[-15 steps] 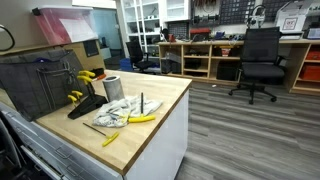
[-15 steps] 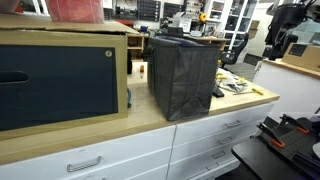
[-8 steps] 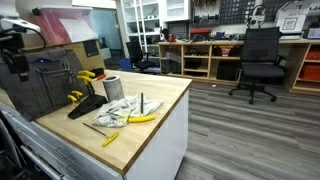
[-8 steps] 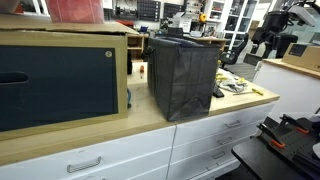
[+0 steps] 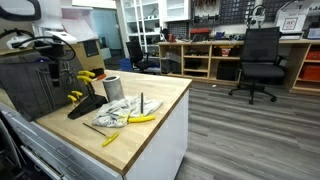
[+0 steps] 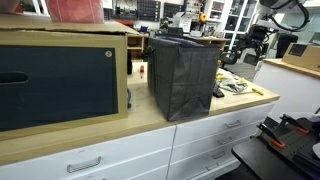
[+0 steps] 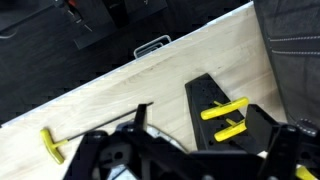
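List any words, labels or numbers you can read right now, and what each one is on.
No text can be read in any view.
White box on the far bench: dark print, too blurred to read.
Black tool holder and its yellow handles: no lettering visible.
Wooden counter: no markings.

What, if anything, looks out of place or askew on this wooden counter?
One yellow-handled tool lies loose and slanted near the front edge of the counter, apart from the black holder that carries some of the other yellow-handled tools. A crumpled cloth lies between them. Nothing looks spilled or broken.
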